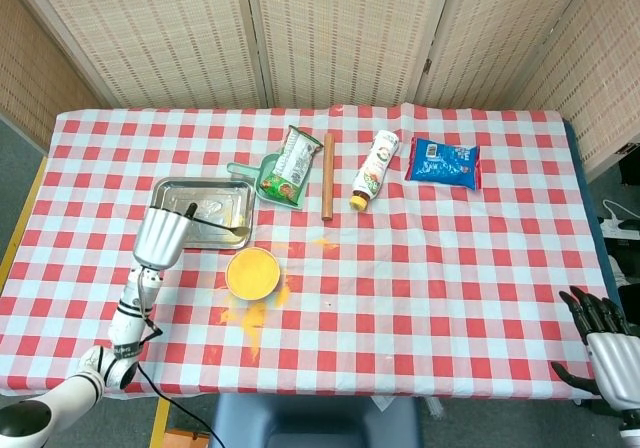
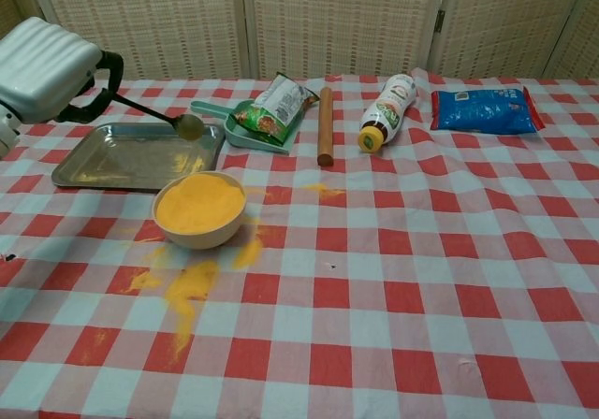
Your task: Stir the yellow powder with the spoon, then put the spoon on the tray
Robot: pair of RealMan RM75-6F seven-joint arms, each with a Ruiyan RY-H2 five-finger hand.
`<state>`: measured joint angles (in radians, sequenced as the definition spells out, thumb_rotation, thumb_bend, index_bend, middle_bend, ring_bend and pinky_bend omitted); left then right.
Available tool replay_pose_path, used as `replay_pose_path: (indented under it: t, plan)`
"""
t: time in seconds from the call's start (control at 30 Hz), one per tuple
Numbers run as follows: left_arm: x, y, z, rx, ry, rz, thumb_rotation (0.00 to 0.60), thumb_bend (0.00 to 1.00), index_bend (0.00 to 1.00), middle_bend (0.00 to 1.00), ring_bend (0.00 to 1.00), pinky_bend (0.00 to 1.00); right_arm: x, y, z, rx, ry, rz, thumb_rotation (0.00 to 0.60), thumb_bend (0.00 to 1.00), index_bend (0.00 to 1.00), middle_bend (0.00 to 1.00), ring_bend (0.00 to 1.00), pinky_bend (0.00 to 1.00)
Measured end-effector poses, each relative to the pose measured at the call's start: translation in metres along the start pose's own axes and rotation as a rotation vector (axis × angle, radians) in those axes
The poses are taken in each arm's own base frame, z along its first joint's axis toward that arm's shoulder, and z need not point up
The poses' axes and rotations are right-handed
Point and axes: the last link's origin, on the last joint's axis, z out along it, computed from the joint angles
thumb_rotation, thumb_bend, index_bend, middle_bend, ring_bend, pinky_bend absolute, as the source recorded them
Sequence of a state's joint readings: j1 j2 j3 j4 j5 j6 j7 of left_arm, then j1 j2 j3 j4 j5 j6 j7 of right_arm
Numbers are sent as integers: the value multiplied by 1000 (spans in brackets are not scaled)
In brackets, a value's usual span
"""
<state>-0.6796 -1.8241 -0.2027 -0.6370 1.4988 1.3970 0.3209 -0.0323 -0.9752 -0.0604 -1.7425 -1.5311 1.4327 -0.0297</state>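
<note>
A bowl of yellow powder [image 1: 252,272] [image 2: 199,208] stands on the checked cloth just in front of the metal tray [image 1: 170,200] [image 2: 94,169]. My left hand [image 1: 160,237] [image 2: 45,57] grips the dark handle of the spoon [image 1: 218,227] [image 2: 161,118]. The spoon hangs in the air, with its bowl above the tray's right end and clear of the powder. My right hand [image 1: 603,349] is held open in the air at the table's front right corner, seen only in the head view, holding nothing.
Spilled yellow powder [image 2: 187,283] lies on the cloth in front of the bowl. Behind it are a green dish with a snack bag [image 2: 269,110], a wooden rolling pin [image 2: 325,125], a sauce bottle [image 2: 387,111] and a blue packet [image 2: 485,109].
</note>
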Motion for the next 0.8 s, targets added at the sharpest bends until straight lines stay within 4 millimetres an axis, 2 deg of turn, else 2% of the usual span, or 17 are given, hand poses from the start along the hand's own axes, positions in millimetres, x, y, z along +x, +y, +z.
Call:
replay_pose_path:
  t: [0.17, 0.3, 0.37, 0.5, 0.6, 0.73, 0.77, 0.8]
  plan:
    - [-16, -14, 18, 41, -89, -4, 600, 634, 984, 1000, 1000, 1000, -3, 1, 4, -17, -10, -10, 600, 124, 0, 0, 0, 0]
    - [-30, -19, 24, 69, -156, -5, 600, 612, 968, 1000, 1000, 1000, -4, 3, 7, -29, -12, -13, 600, 123, 0, 0, 0, 0]
    - [-38, -21, 24, 83, -199, -8, 600, 602, 931, 1000, 1000, 1000, -4, 4, 8, -38, -11, -14, 600, 123, 0, 0, 0, 0]
    - [-53, -20, 22, 101, -277, -44, 600, 570, 794, 1000, 1000, 1000, -5, 5, 11, -47, -20, -17, 600, 123, 0, 0, 0, 0]
    - [-59, -15, 20, 110, -313, -83, 600, 543, 648, 1000, 1000, 1000, -6, 5, 12, -50, -22, -20, 600, 123, 0, 0, 0, 0]
    - [-64, -12, 20, 128, -347, -119, 600, 483, 223, 1000, 1000, 1000, -6, 5, 12, -53, -19, -21, 600, 123, 0, 0, 0, 0]
    - [-66, -12, 19, 139, -361, -136, 600, 468, 133, 1000, 1000, 1000, -6, 5, 12, -54, -19, -21, 600, 123, 0, 0, 0, 0]
    - [-68, -12, 19, 148, -372, -153, 600, 458, 84, 1000, 1000, 1000, -6, 5, 12, -54, -20, -22, 600, 123, 0, 0, 0, 0]
